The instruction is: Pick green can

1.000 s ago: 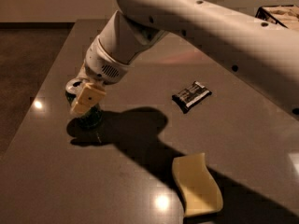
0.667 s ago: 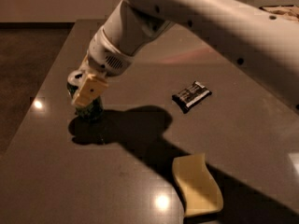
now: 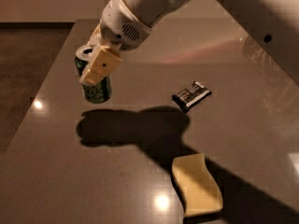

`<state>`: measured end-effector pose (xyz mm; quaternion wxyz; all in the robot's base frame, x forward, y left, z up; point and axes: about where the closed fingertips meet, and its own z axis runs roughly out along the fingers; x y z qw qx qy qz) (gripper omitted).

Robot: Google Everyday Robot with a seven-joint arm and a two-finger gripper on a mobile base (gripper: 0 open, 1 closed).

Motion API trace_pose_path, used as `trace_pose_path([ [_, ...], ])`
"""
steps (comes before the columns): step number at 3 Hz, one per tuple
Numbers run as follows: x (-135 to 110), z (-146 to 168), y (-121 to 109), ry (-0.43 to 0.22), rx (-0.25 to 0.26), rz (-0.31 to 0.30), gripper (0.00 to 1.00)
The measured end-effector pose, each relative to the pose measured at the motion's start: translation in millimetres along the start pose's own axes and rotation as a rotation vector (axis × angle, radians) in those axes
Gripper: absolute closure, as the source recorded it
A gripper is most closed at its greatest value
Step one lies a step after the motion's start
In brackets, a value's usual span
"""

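Observation:
The green can (image 3: 96,90) is a small green cylinder with pale scribbly markings and a silver top. It hangs upright in the air above the left part of the grey table (image 3: 56,171), with its shadow on the surface below it. My gripper (image 3: 93,66) reaches in from the upper right and is shut on the can, with one cream finger (image 3: 101,65) laid across the can's front side. The other finger is hidden behind the can.
A flat black snack wrapper (image 3: 191,95) lies right of centre on the table. A yellow sponge (image 3: 196,185) lies near the front. My white arm (image 3: 154,3) crosses the upper part of the view. The table's left edge borders dark floor.
My gripper has risen with the green can in it. The can stood on the table before and now hangs above it. The wrapper and sponge have not moved.

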<state>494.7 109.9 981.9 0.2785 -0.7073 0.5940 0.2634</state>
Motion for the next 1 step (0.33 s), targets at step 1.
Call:
trace_pose_path([
  [1,-2.0,-2.4,0.4,0.0,0.0,-0.004,1.0],
])
